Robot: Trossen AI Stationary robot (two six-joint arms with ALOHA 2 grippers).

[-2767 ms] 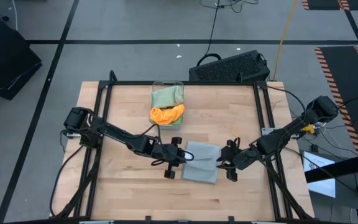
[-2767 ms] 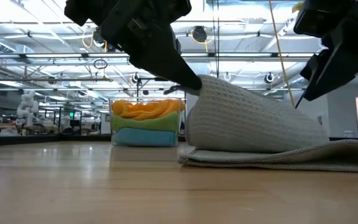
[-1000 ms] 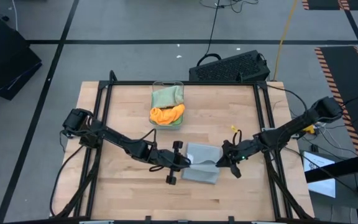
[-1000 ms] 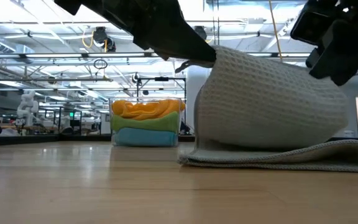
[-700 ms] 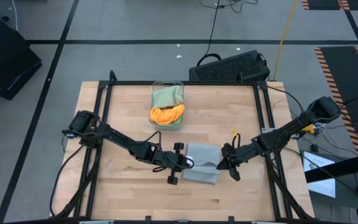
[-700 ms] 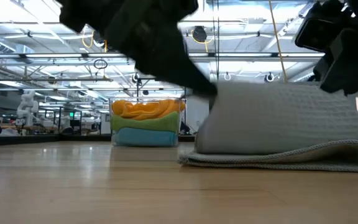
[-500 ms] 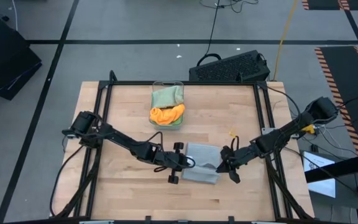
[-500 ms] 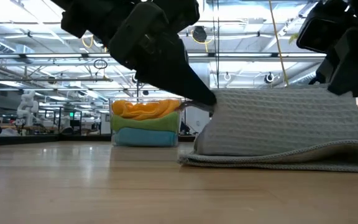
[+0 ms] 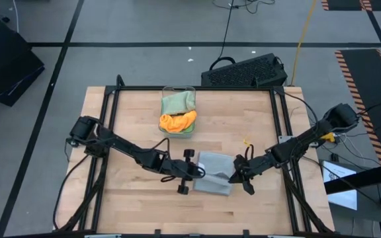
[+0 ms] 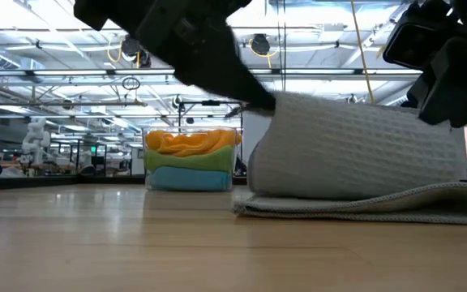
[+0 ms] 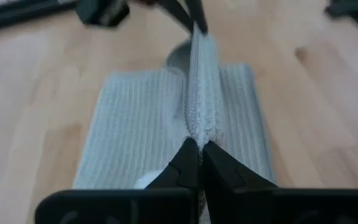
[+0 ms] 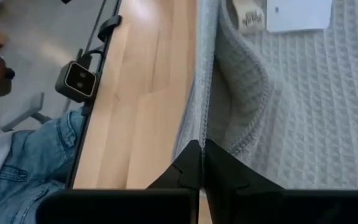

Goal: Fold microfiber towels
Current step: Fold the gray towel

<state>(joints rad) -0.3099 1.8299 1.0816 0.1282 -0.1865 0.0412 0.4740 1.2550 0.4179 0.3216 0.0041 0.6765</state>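
While the light grey towel (image 9: 213,173) lies near the middle of the wooden table (image 9: 131,119), both grippers pinch one raised edge of it. The left gripper (image 9: 203,173) has its fingers pressed together on one end of that edge, and the right gripper (image 9: 233,176) pinches the other end. The lifted part stands up like a soft hump, and the rest lies flat on the wood.

Farther back on the table stands a clear plastic bin (image 10: 190,159). It holds folded towels: an orange towel (image 10: 191,141) on top, a bright green towel (image 10: 191,160) under it, and a blue towel (image 10: 191,178) at the bottom. From above, a sage green towel (image 9: 177,102) also shows in the bin, beside the orange one. The bin is well apart from the grey towel.

A black case (image 9: 245,71) sits on the floor just past the far edge of the table. In the right wrist view, a person in blue jeans (image 12: 27,158) stands beside the table.
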